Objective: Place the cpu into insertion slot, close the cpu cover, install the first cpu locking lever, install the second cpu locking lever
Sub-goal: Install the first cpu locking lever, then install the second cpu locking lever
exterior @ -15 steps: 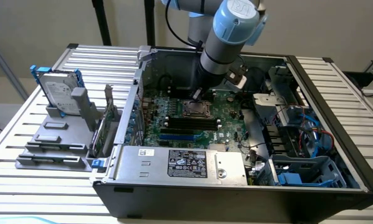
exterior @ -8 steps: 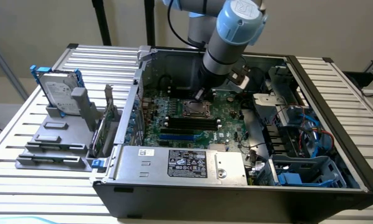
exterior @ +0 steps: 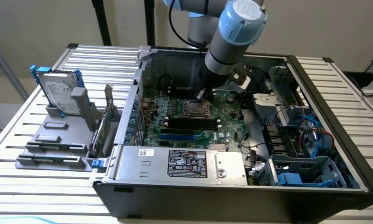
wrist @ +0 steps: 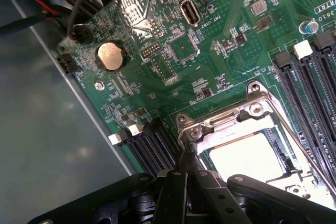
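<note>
- Exterior view: the arm reaches down into an open computer case lying on a slatted metal desk. Its gripper hangs just above the far edge of the insertion slot on the green motherboard. A hard drive stands in a grey holder on the desk at the exterior view's left, well apart from the work. A pale wall stands behind the desk.
- Wrist view: the cpu already lies in the insertion slot, pale and flat. The cpu cover looks down over it, its silvery frame ringing the chip. So placing and closing seem done.
- Wrist view: the gripper has its jaws together, with nothing visibly held, their tip right at the cover's corner beside a thin metal lever running along the socket's edge. I judge the step in hand is a locking lever; which of the two I cannot tell.
- That move calls for pressing the lever down and under its catch without scraping the board or the memory slots nearby.
</note>
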{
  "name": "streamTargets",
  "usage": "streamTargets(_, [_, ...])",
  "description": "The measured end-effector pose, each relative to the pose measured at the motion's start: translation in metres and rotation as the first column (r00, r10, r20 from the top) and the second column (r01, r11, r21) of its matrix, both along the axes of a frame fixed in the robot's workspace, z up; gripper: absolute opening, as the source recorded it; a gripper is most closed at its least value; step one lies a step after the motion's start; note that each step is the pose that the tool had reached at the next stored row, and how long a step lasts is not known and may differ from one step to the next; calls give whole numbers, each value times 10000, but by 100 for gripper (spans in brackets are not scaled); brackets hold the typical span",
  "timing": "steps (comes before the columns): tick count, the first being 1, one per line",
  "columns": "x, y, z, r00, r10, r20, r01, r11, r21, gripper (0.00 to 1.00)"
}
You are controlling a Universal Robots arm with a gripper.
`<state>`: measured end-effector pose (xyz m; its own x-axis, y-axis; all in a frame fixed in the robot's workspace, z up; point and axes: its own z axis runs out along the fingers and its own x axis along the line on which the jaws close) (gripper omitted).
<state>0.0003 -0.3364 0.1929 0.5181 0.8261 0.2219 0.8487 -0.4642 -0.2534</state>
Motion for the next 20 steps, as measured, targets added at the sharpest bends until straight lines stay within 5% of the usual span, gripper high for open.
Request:
streamTargets(5, [-1, -3, 25, 10000, 0, -49, 0, 10000, 0, 11])
streamTargets(14, [-98, -65, 126, 10000, 0, -49, 0, 10000, 1, 11])
streamTargets(20, [-104, -68, 131, 10000, 0, -50, 0, 10000, 2, 11])
